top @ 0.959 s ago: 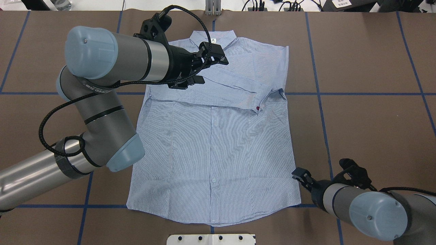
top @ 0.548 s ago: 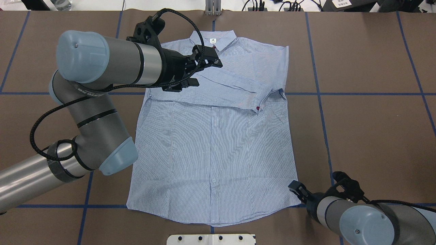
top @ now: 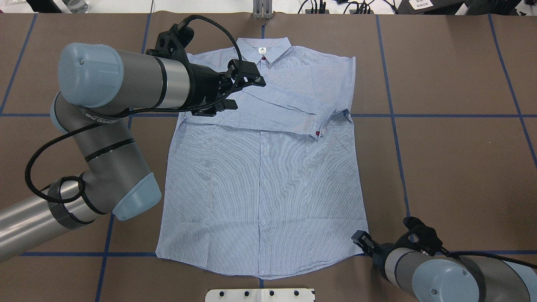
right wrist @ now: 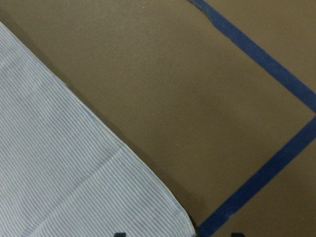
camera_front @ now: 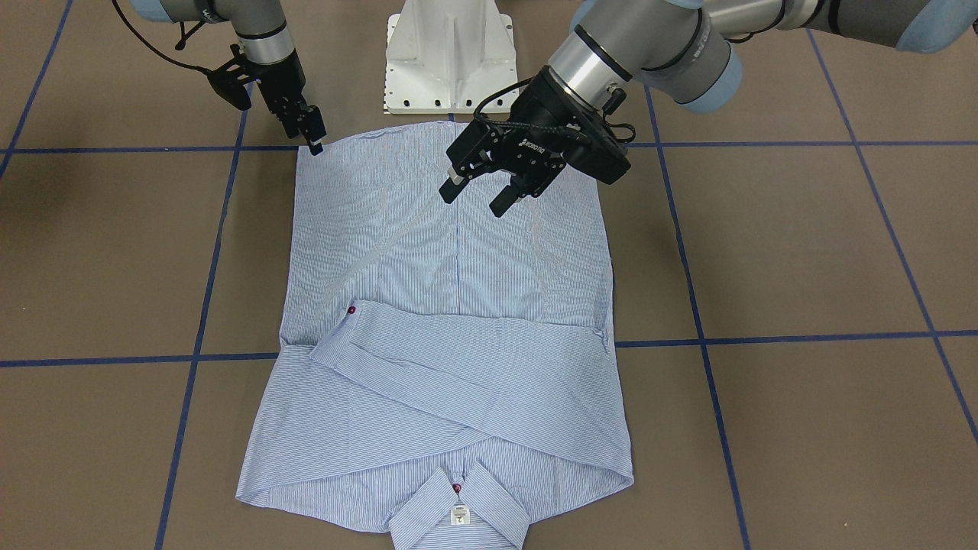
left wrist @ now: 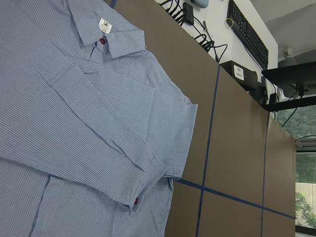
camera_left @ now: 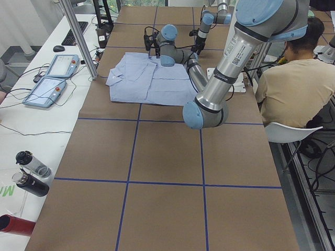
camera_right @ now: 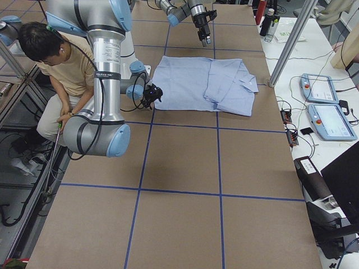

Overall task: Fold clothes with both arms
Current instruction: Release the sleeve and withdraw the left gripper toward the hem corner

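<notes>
- Brown table [top: 461,167] gridded with blue tape lines [top: 440,115]. One light-blue striped shirt [top: 260,188] lies flat on it, placket up.
- Nearest the robot: right gripper [top: 360,240] sits low at the table, jaws apart, holding nothing. The shirt's right hem corner [right wrist: 163,207] lies just at its tips, and the hem runs off to its left.
- The shirt's long axis runs away from that claw, hem near and collar far.
- Further out: left gripper [top: 247,93] hangs clear above the cloth, fingers wide open, empty. The folded sleeve [top: 289,109] crosses the chest below and ahead of it, with the cuff [top: 323,121] well to its right.
- The collar [top: 262,46] lies well beyond the left claw.
- Judgement: a hem-to-collar fold needs both hem corners. The right arm is at its corner. The left hem corner [top: 158,253] lies well back toward the robot from the left claw.
</notes>
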`<state>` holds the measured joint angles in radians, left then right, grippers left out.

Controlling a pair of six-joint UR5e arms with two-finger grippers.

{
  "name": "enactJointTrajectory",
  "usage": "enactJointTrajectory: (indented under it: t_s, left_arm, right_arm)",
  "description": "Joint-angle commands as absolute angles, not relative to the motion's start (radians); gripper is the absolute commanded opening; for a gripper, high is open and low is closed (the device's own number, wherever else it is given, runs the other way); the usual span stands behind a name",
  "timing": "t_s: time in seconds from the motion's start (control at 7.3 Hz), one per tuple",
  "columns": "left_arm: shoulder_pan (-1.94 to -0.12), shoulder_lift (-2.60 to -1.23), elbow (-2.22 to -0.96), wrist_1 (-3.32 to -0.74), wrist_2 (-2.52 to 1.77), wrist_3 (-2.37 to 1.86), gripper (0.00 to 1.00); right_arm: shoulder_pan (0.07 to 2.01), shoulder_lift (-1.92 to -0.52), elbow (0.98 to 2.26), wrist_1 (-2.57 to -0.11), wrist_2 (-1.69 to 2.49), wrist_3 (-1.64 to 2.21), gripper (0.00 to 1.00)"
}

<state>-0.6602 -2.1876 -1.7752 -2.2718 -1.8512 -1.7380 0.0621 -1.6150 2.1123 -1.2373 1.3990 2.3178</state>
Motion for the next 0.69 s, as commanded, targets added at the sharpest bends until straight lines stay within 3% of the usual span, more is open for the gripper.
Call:
enactJointTrajectory:
  t_s: [0.0, 0.55]
  left_arm:
    - [-0.658, -2.175, -1.778, -2.272, -1.850, -1.738, 0.93]
    - [-0.660, -2.163, -1.779, -2.273, -1.848, -1.738, 0.93]
  right_arm:
    - [0.061, -1.617, 2.111, -1.238, 1.399, 2.318, 0.73]
    - [0.061, -1.621, 2.111, -1.238, 1.397, 2.319, 0.51]
